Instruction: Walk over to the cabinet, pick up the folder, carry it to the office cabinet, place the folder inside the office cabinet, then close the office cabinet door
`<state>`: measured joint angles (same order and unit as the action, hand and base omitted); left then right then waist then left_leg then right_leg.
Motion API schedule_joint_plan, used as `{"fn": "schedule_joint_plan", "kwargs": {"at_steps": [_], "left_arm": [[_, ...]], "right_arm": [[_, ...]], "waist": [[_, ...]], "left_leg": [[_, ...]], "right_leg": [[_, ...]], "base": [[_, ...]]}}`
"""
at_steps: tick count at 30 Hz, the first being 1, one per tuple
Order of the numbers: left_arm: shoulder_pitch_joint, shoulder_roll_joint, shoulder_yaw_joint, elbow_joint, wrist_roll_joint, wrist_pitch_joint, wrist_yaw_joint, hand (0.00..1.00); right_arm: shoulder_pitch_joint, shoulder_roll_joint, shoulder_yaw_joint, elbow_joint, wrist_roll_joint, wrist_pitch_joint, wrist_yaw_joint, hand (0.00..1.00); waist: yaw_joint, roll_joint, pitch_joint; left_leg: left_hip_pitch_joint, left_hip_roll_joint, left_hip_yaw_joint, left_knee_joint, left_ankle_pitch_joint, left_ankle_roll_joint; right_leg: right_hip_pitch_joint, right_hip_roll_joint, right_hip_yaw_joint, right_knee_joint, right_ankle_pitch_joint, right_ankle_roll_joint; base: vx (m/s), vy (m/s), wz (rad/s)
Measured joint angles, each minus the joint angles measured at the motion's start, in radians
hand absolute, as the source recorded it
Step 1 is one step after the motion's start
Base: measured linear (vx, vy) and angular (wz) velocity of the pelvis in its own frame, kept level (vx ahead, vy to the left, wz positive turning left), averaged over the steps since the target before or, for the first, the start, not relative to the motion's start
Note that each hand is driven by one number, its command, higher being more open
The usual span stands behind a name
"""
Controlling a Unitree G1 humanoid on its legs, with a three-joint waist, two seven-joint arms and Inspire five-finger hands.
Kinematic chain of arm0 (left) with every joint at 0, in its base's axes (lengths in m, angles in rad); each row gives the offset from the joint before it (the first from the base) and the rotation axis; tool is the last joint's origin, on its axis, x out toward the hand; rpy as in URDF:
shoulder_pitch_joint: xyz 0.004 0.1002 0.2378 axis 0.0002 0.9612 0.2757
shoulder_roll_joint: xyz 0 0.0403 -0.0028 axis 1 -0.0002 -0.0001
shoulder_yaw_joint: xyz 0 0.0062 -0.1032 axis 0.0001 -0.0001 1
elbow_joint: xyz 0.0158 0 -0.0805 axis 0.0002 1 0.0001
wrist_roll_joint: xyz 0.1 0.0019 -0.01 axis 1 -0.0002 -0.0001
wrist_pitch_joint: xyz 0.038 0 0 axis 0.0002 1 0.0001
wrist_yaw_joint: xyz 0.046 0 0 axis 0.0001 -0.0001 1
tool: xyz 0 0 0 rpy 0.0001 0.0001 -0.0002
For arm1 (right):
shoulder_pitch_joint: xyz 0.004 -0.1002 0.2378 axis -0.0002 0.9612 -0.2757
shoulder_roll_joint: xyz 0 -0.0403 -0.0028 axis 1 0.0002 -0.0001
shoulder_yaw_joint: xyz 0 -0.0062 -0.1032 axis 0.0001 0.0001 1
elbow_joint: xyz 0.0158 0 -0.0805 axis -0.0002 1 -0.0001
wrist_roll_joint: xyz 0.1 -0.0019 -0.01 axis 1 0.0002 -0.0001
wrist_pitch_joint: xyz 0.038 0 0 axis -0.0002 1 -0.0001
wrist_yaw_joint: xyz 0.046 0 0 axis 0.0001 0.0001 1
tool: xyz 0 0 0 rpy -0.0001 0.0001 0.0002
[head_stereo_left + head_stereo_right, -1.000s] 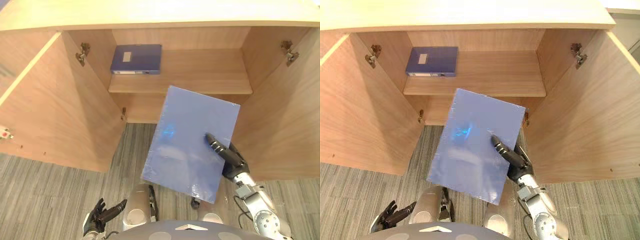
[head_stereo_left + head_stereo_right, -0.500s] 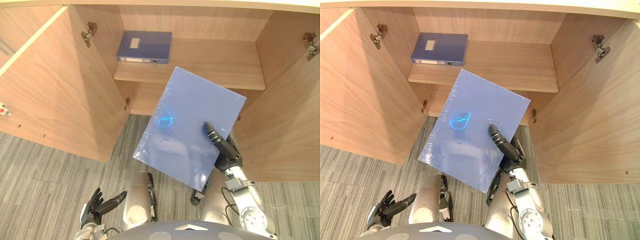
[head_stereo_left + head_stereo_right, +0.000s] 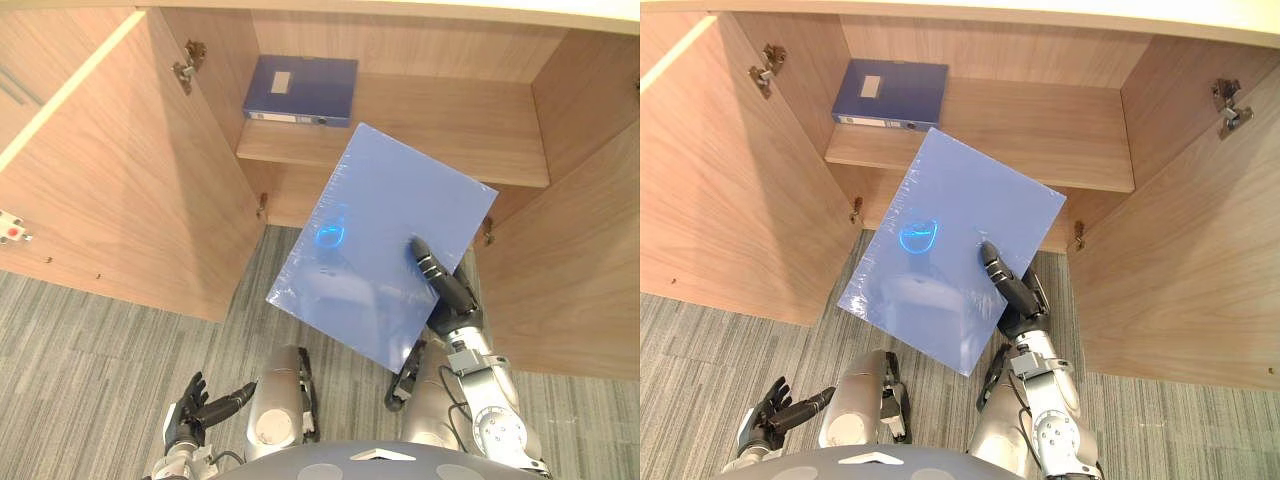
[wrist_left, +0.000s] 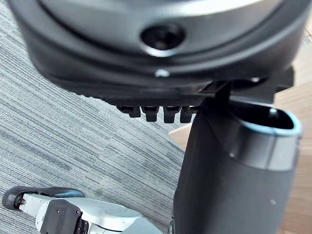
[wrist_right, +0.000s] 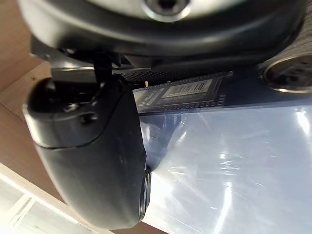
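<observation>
- Opaque blue, the one folder [image 3: 385, 250] hangs tilted in the air before the open office cabinet [image 3: 400, 40], above the grey carpet [image 3: 100, 360].
- The right robot hand [image 3: 450, 295] pinches its right edge, thumb on top. The fingers underneath are hidden, probably clamping from below.
- A barcode label [image 5: 187, 88] shows by the thumb; its print is too small to read.
- One dark blue box file [image 3: 303, 88] with a white label lies at the left end of the single shelf [image 3: 440, 130].
- Two doors stand open: left door [image 3: 120, 190], right door [image 3: 580, 270].
- The left robot hand [image 3: 200, 405] hangs low, its fingers loosely spread and empty.
- Since half a second ago the whole view has shifted slightly; the folder sits unchanged in the hand.
</observation>
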<state>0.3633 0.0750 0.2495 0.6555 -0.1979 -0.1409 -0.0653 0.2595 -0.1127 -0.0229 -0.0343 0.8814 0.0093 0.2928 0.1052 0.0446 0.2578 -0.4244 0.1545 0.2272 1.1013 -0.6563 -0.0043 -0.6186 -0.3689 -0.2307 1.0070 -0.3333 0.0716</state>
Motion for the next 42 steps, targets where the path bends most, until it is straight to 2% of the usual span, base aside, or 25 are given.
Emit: {"fn": "schedule_joint_plan", "kwargs": {"at_steps": [5,14,19,20,21,22,23,24,26,28,30,33,37,42], "left_arm": [[0.017,0.001,-0.007,-0.022,-0.001,0.012,0.0,1.0],[0.031,-0.01,-0.009,-0.039,-0.028,0.011,0.01,1.0],[0.033,-0.009,-0.029,-0.039,-0.027,0.011,0.01,1.0],[0.032,-0.009,-0.029,-0.039,-0.027,0.011,0.01,1.0],[0.031,-0.009,-0.031,-0.039,-0.027,0.012,0.01,1.0],[0.023,-0.008,-0.042,-0.039,-0.026,0.012,0.011,1.0],[0.016,-0.002,-0.05,-0.038,-0.026,0.012,0.011,1.0],[0.006,0.003,-0.052,-0.037,-0.027,0.012,0.012,1.0],[-0.023,0.013,-0.07,-0.034,-0.029,0.015,0.018,1.0],[-0.032,0.016,-0.071,-0.032,-0.031,0.015,0.023,1.0],[-0.042,0.016,-0.071,-0.023,-0.031,0.016,0.031,1.0],[-0.052,0.019,-0.07,-0.02,-0.03,0.016,0.034,1.0],[-0.048,0.014,-0.067,-0.029,-0.04,0.016,0.038,1.0],[-0.044,0.023,-0.067,-0.065,-0.045,0.015,0.042,1.0]], "right_arm": [[-0.002,-0.001,0.029,0.001,0.007,0.0,0.0,0.0],[-0.039,0.003,0.055,-0.034,0.009,-0.001,-0.038,0.0],[-0.035,0.003,0.07,-0.087,0.009,-0.013,-0.039,0.0],[-0.041,0.003,0.074,-0.09,0.009,-0.016,-0.039,0.0],[-0.043,0.003,0.075,-0.092,0.009,-0.016,-0.039,0.0],[-0.042,-0.001,0.075,-0.1,0.009,-0.017,-0.039,0.0],[-0.041,-0.005,0.073,-0.101,0.009,-0.02,-0.04,0.0],[-0.041,-0.006,0.073,-0.101,0.009,-0.02,-0.042,0.0],[-0.041,-0.015,0.06,-0.1,0.008,-0.02,-0.05,0.0],[-0.039,-0.02,0.06,-0.095,0.007,-0.019,-0.072,0.0],[-0.034,-0.028,0.054,-0.096,0.006,-0.019,-0.084,0.0],[-0.016,-0.034,0.048,-0.107,0.007,-0.019,-0.086,0.0],[-0.007,-0.046,0.066,-0.168,0.007,-0.019,-0.086,0.0],[-0.011,-0.045,0.069,-0.202,0.007,-0.019,-0.086,0.0]], "waist": [[0.001,-0.013,-0.008],[0.002,-0.015,-0.009],[-0.003,-0.014,0.011],[0.001,-0.018,0.024],[0.0,-0.015,0.03],[-0.006,0.003,0.045],[-0.017,0.013,0.06],[-0.023,0.016,0.067],[-0.027,0.046,0.104],[-0.022,0.047,0.107],[-0.027,0.047,0.112],[-0.026,0.023,0.124],[-0.019,0.017,0.121],[-0.018,0.012,0.119]], "left_leg": [[0.009,-0.01,0.018,-0.057,0.03,0.012],[-0.04,-0.016,0.045,-0.006,0.028,0.014],[-0.011,-0.044,0.075,0.007,0.001,0.067],[0.009,-0.048,0.104,0.022,-0.016,0.077],[0.014,-0.047,0.113,0.033,-0.025,0.083],[0.019,-0.038,0.118,0.06,-0.05,0.096],[0.018,-0.036,0.121,0.075,-0.067,0.116],[0.016,-0.036,0.124,0.077,-0.069,0.12],[0.012,-0.021,0.133,0.072,-0.058,0.136],[0.008,-0.018,0.149,0.058,-0.039,0.135],[0.016,-0.031,0.159,0.033,-0.02,0.132],[0.044,-0.075,0.158,-0.007,-0.004,0.133],[-0.003,-0.076,0.128,-0.01,-0.001,0.127],[-0.044,-0.074,0.072,0.016,0.004,0.117]], "right_leg": [[0.009,0.001,-0.004,-0.057,0.033,0.004],[-0.066,0.001,0.048,-0.024,0.047,0.011],[-0.086,-0.01,0.098,0.025,0.07,0.016],[-0.122,-0.014,0.132,0.083,0.107,-0.014],[-0.141,-0.017,0.141,0.11,0.129,-0.03],[-0.154,-0.032,0.134,0.141,0.164,-0.038],[-0.154,-0.054,0.112,0.142,0.174,-0.035],[-0.151,-0.066,0.095,0.133,0.174,-0.036],[-0.115,-0.074,0.02,0.045,0.172,-0.038],[-0.099,-0.076,-0.013,-0.008,0.163,-0.048],[-0.069,-0.091,-0.033,-0.048,0.171,-0.034],[-0.052,-0.139,-0.04,-0.054,0.174,-0.027],[-0.053,-0.143,-0.075,-0.071,0.183,-0.012],[-0.05,-0.143,-0.093,-0.047,0.15,-0.003]], "base": [[-0.03,0.036,-0.01],[-0.05,0.022,-0.08],[-0.09,0.047,-0.12],[-0.1,0.054,-0.4],[-0.14,0.064,-0.43],[-0.14,0.074,-0.28],[-0.11,0.061,-0.2],[-0.07,0.063,-0.12],[-0.06,0.073,-0.16],[-0.06,0.091,-0.22],[-0.03,0.106,-0.02],[-0.01,0.05,0.25],[-0.01,-0.023,0.2],[0.01,-0.06,0.26]]}}
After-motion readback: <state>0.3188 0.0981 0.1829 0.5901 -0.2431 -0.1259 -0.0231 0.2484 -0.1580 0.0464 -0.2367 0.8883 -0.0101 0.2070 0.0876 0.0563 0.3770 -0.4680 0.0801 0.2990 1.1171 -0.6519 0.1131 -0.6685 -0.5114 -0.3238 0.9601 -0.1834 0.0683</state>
